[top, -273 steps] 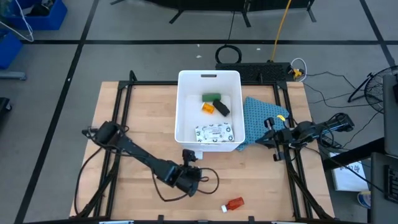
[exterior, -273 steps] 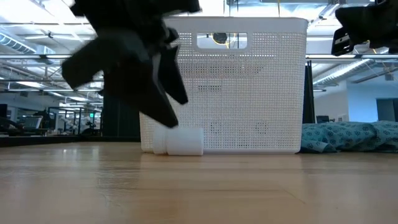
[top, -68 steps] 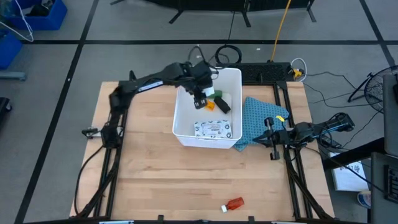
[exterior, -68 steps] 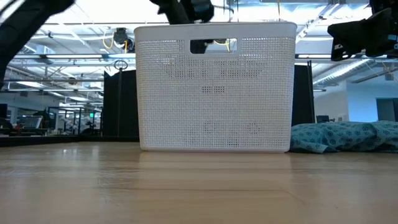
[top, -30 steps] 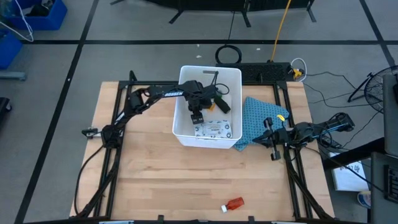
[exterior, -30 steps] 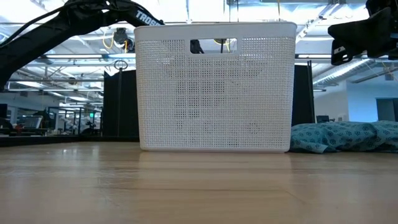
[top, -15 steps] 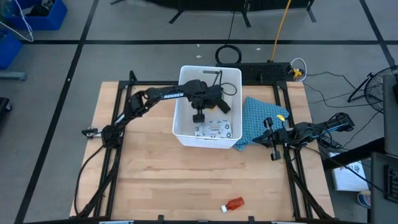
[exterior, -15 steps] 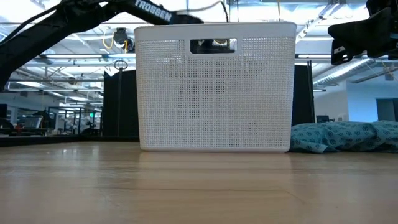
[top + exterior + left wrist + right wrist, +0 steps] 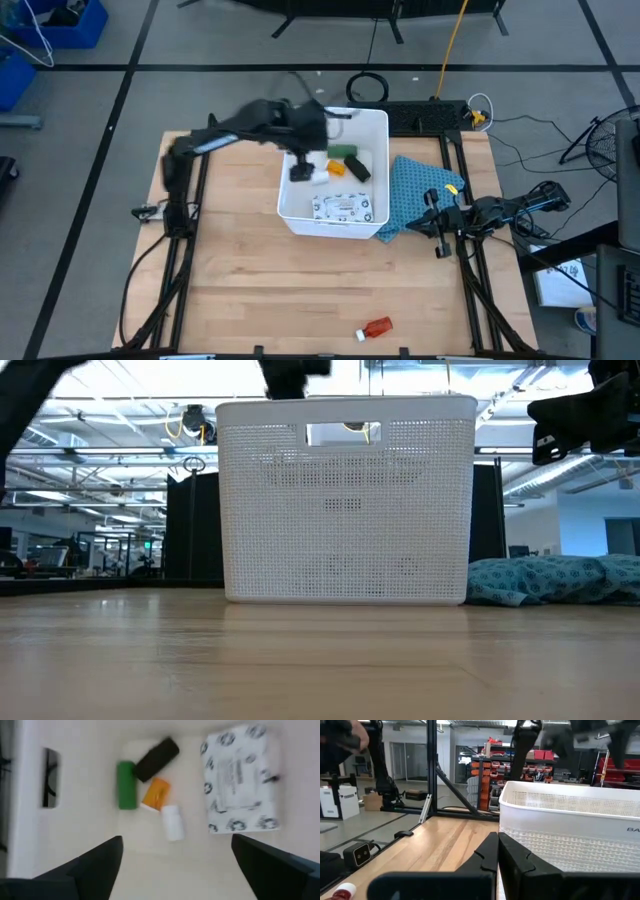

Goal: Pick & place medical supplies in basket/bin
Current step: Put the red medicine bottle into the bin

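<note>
Your left claw [image 9: 300, 172] hangs over the tub [image 9: 290, 205], fingers spread wide and empty. Below it lie the packet [image 9: 239, 780], green block [image 9: 126, 792], black block [image 9: 156, 759], orange vial [image 9: 155, 793] and a white bottle [image 9: 171, 822]. A second ago that claw sat low among them, partly closed; it has since opened, risen toward the tub's left wall, and the white bottle now rests beside the vial. One item remains: the red bottle [image 9: 376, 327], alone at the tabletop's near edge, well clear of the tub, long axis roughly crosswise. Your right claw [image 9: 437, 222], pinched together beside the cloth [image 9: 415, 185], looks nearer to it.
</note>
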Controlling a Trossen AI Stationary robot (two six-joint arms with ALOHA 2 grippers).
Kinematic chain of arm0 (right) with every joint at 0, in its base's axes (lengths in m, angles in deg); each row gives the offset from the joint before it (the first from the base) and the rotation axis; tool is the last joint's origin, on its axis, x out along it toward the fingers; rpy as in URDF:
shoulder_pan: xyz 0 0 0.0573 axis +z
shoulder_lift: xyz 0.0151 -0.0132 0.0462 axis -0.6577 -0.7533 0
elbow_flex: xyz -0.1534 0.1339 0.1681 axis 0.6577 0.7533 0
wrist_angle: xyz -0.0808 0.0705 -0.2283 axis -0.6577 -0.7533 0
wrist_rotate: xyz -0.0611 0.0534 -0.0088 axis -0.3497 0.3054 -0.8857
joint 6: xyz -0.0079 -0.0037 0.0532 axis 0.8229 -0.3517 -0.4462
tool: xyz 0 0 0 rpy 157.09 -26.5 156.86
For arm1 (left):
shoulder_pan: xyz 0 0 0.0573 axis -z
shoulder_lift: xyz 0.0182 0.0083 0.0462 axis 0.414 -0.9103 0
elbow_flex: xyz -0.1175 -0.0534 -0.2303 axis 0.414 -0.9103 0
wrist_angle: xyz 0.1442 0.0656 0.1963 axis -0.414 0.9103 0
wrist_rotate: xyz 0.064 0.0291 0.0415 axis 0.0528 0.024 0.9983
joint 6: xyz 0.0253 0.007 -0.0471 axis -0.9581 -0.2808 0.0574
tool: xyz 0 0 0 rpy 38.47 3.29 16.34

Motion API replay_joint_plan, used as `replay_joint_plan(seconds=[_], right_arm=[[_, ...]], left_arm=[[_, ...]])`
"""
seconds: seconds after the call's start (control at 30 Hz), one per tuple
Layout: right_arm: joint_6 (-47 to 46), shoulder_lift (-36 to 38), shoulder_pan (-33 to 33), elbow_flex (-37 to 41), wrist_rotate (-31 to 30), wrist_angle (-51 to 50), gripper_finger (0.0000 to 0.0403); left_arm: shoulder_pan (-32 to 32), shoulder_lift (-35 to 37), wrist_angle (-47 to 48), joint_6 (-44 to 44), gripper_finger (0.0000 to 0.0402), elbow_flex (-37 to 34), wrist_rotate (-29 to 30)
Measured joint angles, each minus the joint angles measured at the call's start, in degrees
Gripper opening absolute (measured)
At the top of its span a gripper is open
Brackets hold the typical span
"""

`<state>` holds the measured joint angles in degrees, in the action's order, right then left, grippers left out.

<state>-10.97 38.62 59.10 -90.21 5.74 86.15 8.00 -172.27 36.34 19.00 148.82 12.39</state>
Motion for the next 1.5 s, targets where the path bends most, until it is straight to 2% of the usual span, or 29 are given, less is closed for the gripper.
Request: replay_joint_plan(seconds=[0.13, 0.23, 0.33, 0.43, 0.47, 0.57, 0.7, 0.93, 1.03, 1.1, 1.2, 1.4, 1.5], right_arm=[[-0.2, -0.3, 0.0, 0.0, 0.0, 0.1, 0.0], [-0.2, -0.4, 0.0, 0.0, 0.0, 0.7, 0.0], [-0.6, -0.6, 0.0, 0.0, 0.0, 1.0, 0.0], [-1.1, -0.6, 0.0, 0.0, 0.0, 0.9, 0.0], [-1.1, -0.6, 0.0, 0.0, 0.0, 0.9, 0.0], [-1.1, -0.6, 0.0, 0.0, 0.1, 0.9, 0.0], [-1.1, -0.6, 0.0, 0.0, 0.1, 0.9, 0.0], [-0.6, -0.6, 0.0, 0.0, 0.1, 0.9, 0.0], [-0.2, -0.6, 0.0, 0.0, 0.1, 0.9, 0.0], [-0.1, -0.6, 0.0, 0.0, 0.1, 0.9, 0.0], [0.0, -0.6, 0.0, 0.0, 0.1, 0.9, 0.0], [0.0, -0.6, 0.0, 0.0, 0.0, 0.9, 0.0], [0.0, -0.6, 0.0, 0.0, 0.0, 0.9, 0.0]], left_arm=[[0.8, 10.3, -3.9, 0.1, 0.0313, -5.1, -2.7], [1.1, 18.7, -8.4, 0.1, 0.0237, -12.1, -7.1], [2.1, 26.8, -14.1, 0.0, 0.014, -22.8, -12.4], [3.9, 35.9, -23.0, 0.1, 0.0035, -36.5, -17.9], [4.4, 39.2, -26.9, 0.2, 0.0019, -41.6, -19.1], [5.9, 49.2, -41.0, 3.1, 0.0014, -57.0, -19.6], [8.0, 60.0, -57.7, 6.1, 0.0004, -74.6, -25.0], [7.9, 74.8, -78.5, 9.6, 0.0002, -96.9, -25.3], [9.4, 78.4, -88.9, 14.4, 0.0002, -103.1, -26.5], [12.1, 79.9, -91.5, 12.2, 0.0001, -105.8, -27.4], [14.8, 82.9, -90.6, 11.5, 0.0001, -109.2, -19.1], [17.3, 83.8, -93.0, 14.2, 0.0001, -116.4, -14.4], [17.8, 83.9, -96.8, 14.4, 0.0001, -119.3, -14.3]])
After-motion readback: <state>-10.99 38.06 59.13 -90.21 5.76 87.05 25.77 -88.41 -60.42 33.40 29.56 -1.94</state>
